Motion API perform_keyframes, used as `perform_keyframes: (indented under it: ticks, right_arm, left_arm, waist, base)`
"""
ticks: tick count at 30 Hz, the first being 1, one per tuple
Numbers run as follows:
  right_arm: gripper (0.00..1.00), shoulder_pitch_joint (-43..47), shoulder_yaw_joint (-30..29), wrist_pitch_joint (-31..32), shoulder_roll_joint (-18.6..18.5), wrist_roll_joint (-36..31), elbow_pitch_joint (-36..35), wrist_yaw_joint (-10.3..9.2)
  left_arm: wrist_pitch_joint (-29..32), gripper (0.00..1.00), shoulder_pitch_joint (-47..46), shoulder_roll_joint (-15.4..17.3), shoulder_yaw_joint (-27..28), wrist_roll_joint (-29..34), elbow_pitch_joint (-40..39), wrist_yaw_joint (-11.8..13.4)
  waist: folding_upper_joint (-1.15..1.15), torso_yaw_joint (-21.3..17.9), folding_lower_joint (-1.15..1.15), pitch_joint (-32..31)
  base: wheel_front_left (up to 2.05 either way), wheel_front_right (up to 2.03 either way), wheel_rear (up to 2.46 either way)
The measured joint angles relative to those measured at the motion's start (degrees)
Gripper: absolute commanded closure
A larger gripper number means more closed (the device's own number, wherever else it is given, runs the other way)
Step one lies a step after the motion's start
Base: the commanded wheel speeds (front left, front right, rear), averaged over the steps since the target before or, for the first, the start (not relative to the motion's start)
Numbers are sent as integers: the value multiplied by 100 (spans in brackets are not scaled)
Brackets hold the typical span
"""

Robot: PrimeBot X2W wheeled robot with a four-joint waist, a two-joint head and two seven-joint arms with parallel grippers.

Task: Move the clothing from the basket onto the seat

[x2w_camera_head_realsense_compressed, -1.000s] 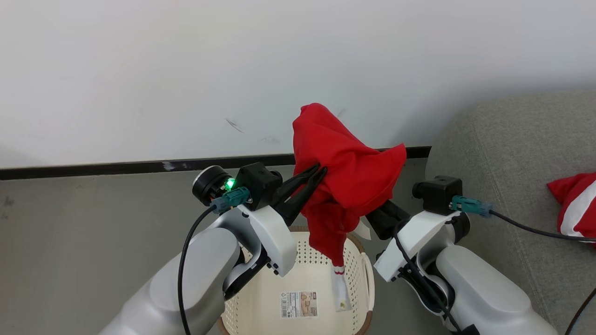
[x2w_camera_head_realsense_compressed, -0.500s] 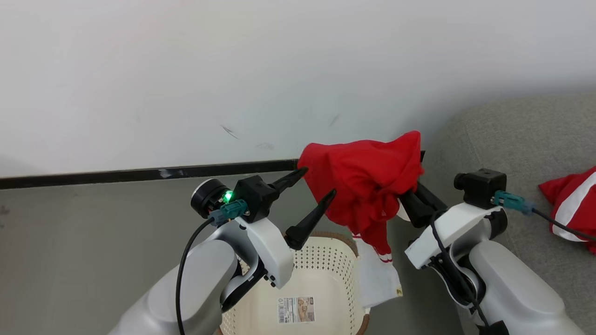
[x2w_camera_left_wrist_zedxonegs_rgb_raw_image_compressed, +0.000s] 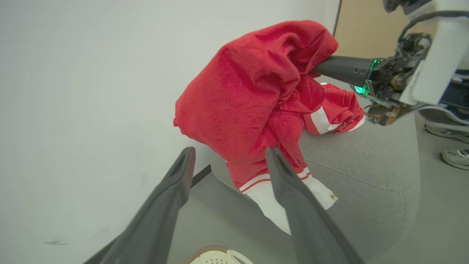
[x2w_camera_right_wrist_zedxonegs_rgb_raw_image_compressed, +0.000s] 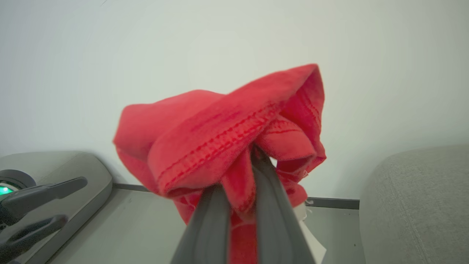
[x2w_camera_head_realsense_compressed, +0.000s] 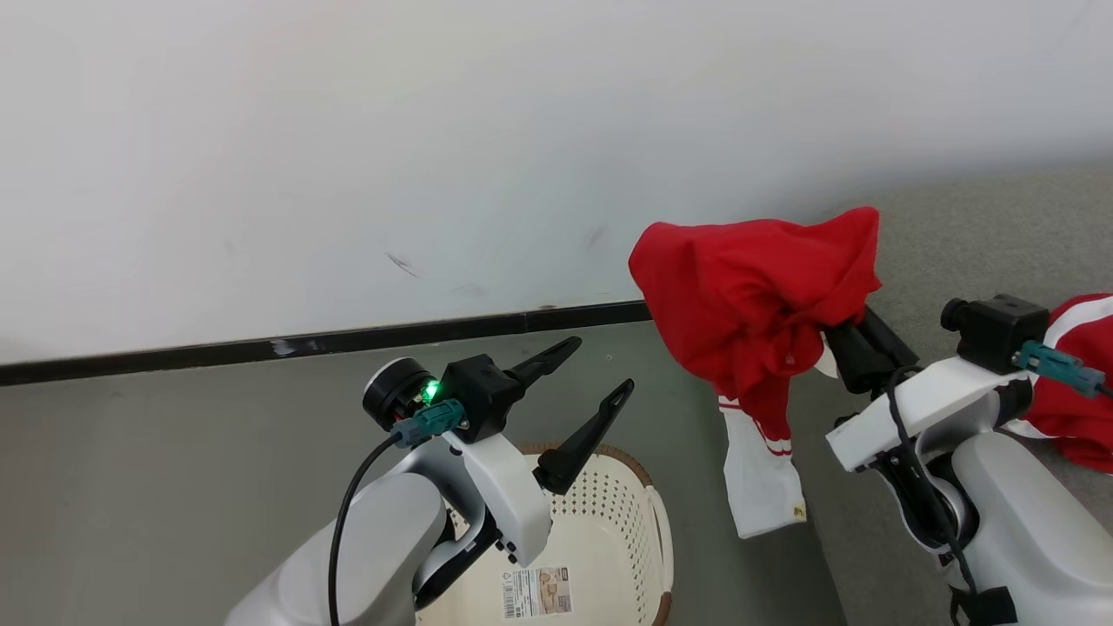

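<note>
White wall [x2w_camera_head_realsense_compressed: 348,130] behind, grey floor [x2w_camera_head_realsense_compressed: 174,435] below, and I'm watching the handover finish. Now my left gripper [x2w_camera_head_realsense_compressed: 601,365] is spread wide and empty above the basket [x2w_camera_head_realsense_compressed: 648,513] at lower centre. A second ago it was clamped on the garment [x2w_camera_head_realsense_compressed: 748,296], so the release is done. That leaves my right gripper [x2w_camera_right_wrist_zedxonegs_rgb_raw_image_compressed: 240,183] pinching the garment alone, fingers pressed into a red fold, the bunch draped over them at centre right of the head view. It has swung from over the basket across to the edge of the seat [x2w_camera_head_realsense_compressed: 974,226] at right, and its white cuff [x2w_camera_head_realsense_compressed: 765,487] dangles just left of that edge, over the floor. Inside the basket I see just its label [x2w_camera_head_realsense_compressed: 535,591]. Another red piece [x2w_camera_head_realsense_compressed: 1074,391] already lies on the seat at far right. My read is that the carry is nearly home: reach a little further right, then let go over the cushion. That trailing cuff could snag the edge.
</note>
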Motion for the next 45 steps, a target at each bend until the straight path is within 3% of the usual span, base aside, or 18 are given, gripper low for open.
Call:
perform_keyframes:
  ticks: [25, 45]
  right_arm:
    - [100, 800, -1492, -1, -114, -433, -1191, 0]
    - [100, 1208, -1976, -1, -33, -654, -1915, 0]
  left_arm:
    - [4, 0, 154, 107, -165, -49, -287, -2]
    - [3, 0, 380, 242, -158, -155, -465, 0]
  waist:
    - [0, -831, 0, 55]
    - [0, -1617, 0, 170]
  base:
    - [0, 0, 0]
    - [0, 0, 0]
